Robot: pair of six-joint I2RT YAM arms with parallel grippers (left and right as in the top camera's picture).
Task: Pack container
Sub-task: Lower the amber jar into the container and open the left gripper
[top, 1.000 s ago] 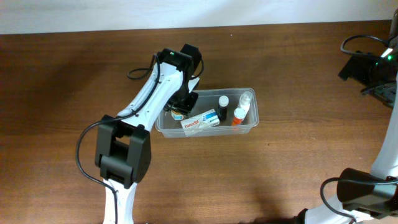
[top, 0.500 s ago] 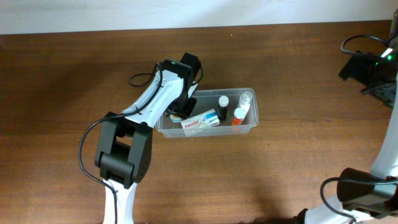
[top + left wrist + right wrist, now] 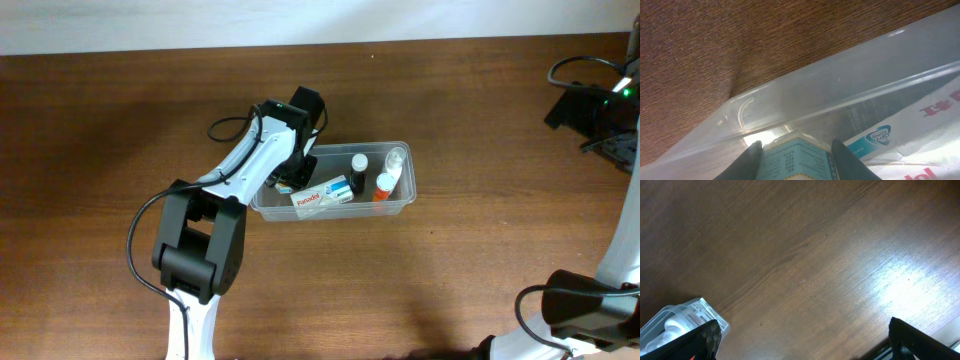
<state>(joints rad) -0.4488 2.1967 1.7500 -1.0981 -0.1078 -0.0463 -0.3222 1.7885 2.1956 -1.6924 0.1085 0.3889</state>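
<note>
The container (image 3: 404, 196) is a clear plastic tub in the middle of the brown table. In it lie a white box with red lettering (image 3: 322, 194), a white-capped dark bottle (image 3: 357, 170), an orange bottle (image 3: 383, 187) and a clear bottle (image 3: 396, 160). My left gripper (image 3: 289, 179) is down inside the tub's left end, shut on a small light-blue pack (image 3: 796, 161). The tub's wall (image 3: 805, 95) and the white box (image 3: 920, 125) show just beyond it. My right gripper (image 3: 805, 347) is open and empty, high over bare table far to the right.
A corner of the tub (image 3: 682, 322) shows at the lower left of the right wrist view. Black gear and cables (image 3: 590, 100) sit at the table's far right. The table's far edge meets a white wall (image 3: 150, 25).
My left gripper has shifted slightly left and down into the tub's left end with the pack. It has hardly moved in the last half second. The right arm is still.
</note>
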